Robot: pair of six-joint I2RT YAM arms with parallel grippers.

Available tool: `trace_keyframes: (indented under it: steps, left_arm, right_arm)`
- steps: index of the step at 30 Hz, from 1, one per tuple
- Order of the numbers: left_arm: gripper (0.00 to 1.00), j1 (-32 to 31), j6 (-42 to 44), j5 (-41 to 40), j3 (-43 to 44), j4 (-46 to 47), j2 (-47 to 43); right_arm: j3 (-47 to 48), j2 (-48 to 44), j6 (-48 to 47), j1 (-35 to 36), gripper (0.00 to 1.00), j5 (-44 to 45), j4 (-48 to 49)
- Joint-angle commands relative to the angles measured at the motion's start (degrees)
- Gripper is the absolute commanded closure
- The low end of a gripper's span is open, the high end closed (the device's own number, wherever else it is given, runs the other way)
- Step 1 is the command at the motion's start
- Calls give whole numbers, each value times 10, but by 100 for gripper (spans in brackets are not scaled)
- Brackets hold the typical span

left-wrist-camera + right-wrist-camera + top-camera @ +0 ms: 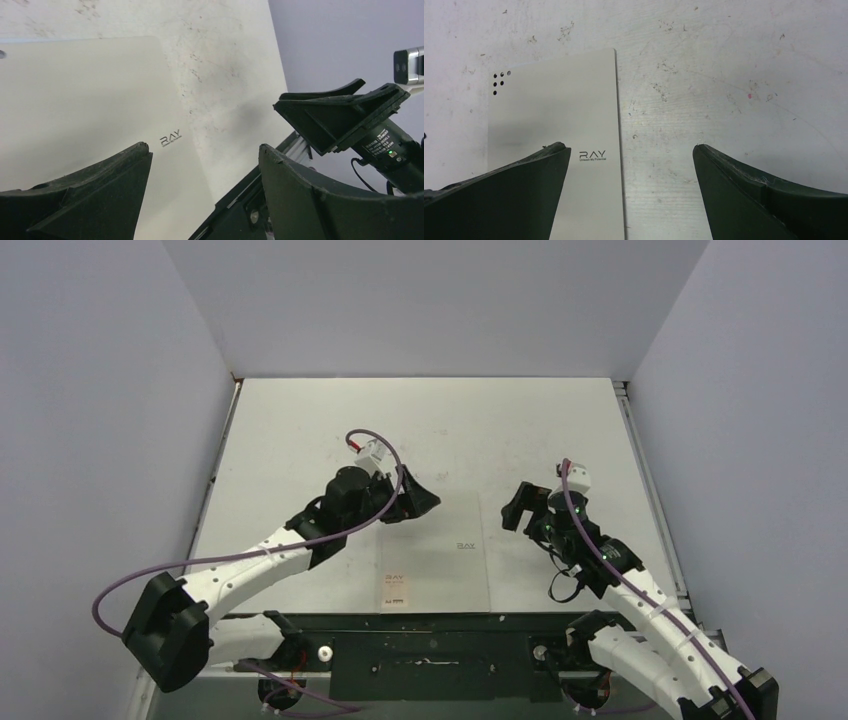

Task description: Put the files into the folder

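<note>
Folder [440, 570] flat on scuffed table [300, 430], cover printed "RAY" — left jaws and right jaws both spread

The folder [440, 560] is seen closed and laid flat on the desk [300, 430], close to its near edge and roughly midway across. Its light grey-beige cover is turned upward. A small "RAY" logo is printed beside one long edge, and a few small dark dots are grouped at one corner.
</note>
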Motion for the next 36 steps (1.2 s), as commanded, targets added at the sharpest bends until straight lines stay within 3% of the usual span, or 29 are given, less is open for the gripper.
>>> trace_keyframes:
  steps: [1, 10, 21, 29, 34, 35, 36]
  left_arm:
    - [23, -1, 67, -81, 60, -147, -50]
    - [23, 9, 66, -168, 54, -303, -114]
    - [22, 51, 57, -173, -5, -375, -190]
    - [20, 62, 99, -213, 20, -444, -258]
    - [13, 63, 131, -253, 49, -484, -288]
    - [3, 63, 136, -263, 52, -492, -294]
    - [3, 63, 143, -271, 56, -496, -300]
  right_arm:
    - [20, 1, -14, -3, 0, -5, 7]
    - [14, 30, -29, -3, 0, -51, 22]
    - [-11, 71, -35, 11, 0, -116, 83]
    - [7, 59, -47, 16, 10, -123, 145]
    - [31, 22, -59, 16, 10, -70, 141]
    - [37, 16, -60, 16, 10, -52, 134]
    - [44, 12, -64, 15, 10, -40, 131]
